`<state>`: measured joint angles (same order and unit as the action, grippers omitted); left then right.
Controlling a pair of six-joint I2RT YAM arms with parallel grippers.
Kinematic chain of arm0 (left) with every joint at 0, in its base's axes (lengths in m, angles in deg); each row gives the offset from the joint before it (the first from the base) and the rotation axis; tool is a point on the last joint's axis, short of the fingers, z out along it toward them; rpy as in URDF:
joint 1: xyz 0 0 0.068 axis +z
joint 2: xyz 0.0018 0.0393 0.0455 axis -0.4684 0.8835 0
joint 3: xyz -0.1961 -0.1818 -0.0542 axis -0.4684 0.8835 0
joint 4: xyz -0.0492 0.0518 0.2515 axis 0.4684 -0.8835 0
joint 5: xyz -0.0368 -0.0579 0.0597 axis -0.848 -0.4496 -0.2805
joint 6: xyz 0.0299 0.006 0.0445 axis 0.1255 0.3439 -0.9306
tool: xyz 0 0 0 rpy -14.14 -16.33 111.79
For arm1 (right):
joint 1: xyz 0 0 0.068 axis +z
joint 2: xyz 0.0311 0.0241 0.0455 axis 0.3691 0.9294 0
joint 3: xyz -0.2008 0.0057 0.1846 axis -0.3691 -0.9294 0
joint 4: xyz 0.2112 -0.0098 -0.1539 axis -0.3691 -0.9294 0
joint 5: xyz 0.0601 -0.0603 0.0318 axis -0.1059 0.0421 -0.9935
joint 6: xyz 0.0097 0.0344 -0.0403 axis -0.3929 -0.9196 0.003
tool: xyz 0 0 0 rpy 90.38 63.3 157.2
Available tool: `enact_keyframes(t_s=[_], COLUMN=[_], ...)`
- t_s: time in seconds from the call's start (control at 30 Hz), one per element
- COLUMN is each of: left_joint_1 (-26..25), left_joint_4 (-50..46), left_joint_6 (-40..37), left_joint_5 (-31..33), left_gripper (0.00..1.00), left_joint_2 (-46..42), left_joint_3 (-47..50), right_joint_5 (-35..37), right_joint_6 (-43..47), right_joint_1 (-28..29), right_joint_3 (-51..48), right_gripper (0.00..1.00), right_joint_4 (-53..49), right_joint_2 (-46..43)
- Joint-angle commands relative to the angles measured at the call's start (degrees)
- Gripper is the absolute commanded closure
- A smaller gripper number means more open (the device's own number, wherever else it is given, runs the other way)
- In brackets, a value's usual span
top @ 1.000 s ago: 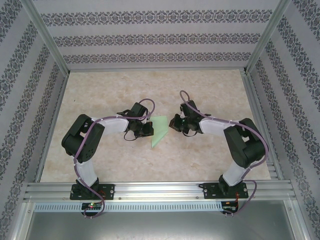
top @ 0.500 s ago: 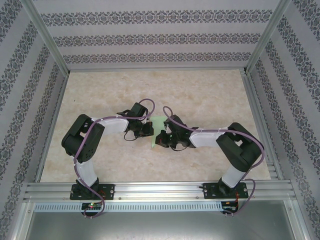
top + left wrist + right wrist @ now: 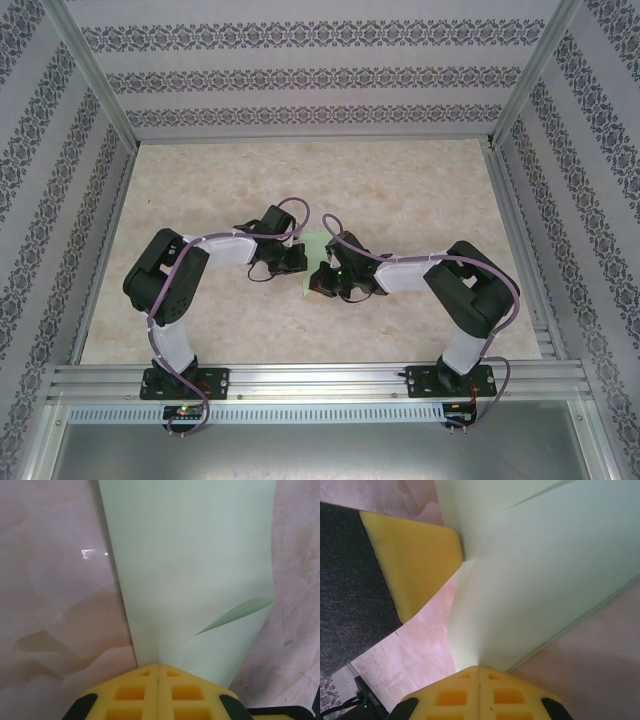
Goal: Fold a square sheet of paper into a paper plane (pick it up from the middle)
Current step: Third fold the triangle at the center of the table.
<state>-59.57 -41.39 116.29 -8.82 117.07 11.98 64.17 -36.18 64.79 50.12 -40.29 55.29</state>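
Note:
The square sheet of paper (image 3: 313, 244) is pale green and folded, and lies between my two grippers mid-table. In the left wrist view the sheet of paper (image 3: 195, 570) shows a diagonal flap on its right side. My left gripper (image 3: 158, 666) is shut on its near edge, and a crease runs up from the yellow tips. From the right, my right gripper (image 3: 479, 669) is shut on a narrow end of the paper (image 3: 545, 580). The left gripper's yellow finger (image 3: 415, 560) touches the paper's edge there. From above, the left gripper (image 3: 299, 258) and right gripper (image 3: 316, 283) stand close together.
The marble-patterned tabletop (image 3: 400, 180) is bounded by an aluminium frame (image 3: 300, 380) in front and patterned walls (image 3: 300, 80) on the other sides. Both arms reach inward, elbows out, and a purple cable (image 3: 345, 240) loops over each wrist.
My right gripper has swung left and nearer, from just right of the paper onto its lower part. The left arm has stayed where it was, and the paper is now mostly covered.

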Motion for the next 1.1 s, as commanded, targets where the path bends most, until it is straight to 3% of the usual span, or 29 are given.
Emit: enact_keyframes(t_s=[0.0,0.63,1.07], left_joint_1=[-0.3,-0.27,-0.31], left_joint_4=[-3.11,-3.19,-3.1], left_joint_6=[0.47,0.58,0.64], left_joint_5=[7.09,7.84,7.89], left_gripper=[0.97,0.97,0.97], left_joint_2=[3.49,3.58,3.58], left_joint_3=[2.8,3.17,3.23], right_joint_5=[-0.34,-1.92,-2.1], right_joint_6=[1.64,1.51,3.51], right_joint_1=[0.38,1.25,3.1], right_joint_3=[1.13,2.04,3.74], right_gripper=[0.97,0.97,0.96], right_joint_4=[0.79,0.07,-1.26], right_joint_2=[-2.88,3.52,1.42])
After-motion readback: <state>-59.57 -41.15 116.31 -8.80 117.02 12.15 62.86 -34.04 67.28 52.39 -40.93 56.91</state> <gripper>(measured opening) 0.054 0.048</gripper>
